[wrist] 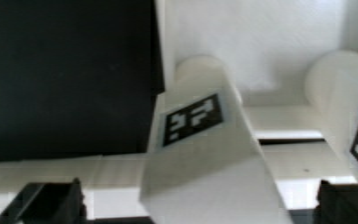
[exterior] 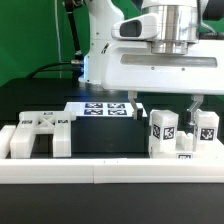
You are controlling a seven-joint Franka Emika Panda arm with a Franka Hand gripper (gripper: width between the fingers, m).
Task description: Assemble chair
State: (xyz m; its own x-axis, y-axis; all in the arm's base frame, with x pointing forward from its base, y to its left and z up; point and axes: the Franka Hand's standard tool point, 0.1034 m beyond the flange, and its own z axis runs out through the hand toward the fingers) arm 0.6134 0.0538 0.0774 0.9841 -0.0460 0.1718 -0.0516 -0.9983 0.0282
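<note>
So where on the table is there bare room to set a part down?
The bare black table between the slotted white piece on the exterior view's left and the tagged blocks, in front of the marker board. It is crowded at those blocks, where the open jaws hang.

A robotics lab bench: black table (exterior: 25, 98) fenced by a white rail (exterior: 100, 172), tagged marker board (exterior: 100, 108), green backdrop (exterior: 30, 40) on the far side

Chair pieces (exterior: 28, 140) of smooth, matt white plastic bore printed black-and-white tags (exterior: 165, 128). The worktop (exterior: 100, 138) was matt black. The arm housing (exterior: 150, 65) looked glossy white.
</note>
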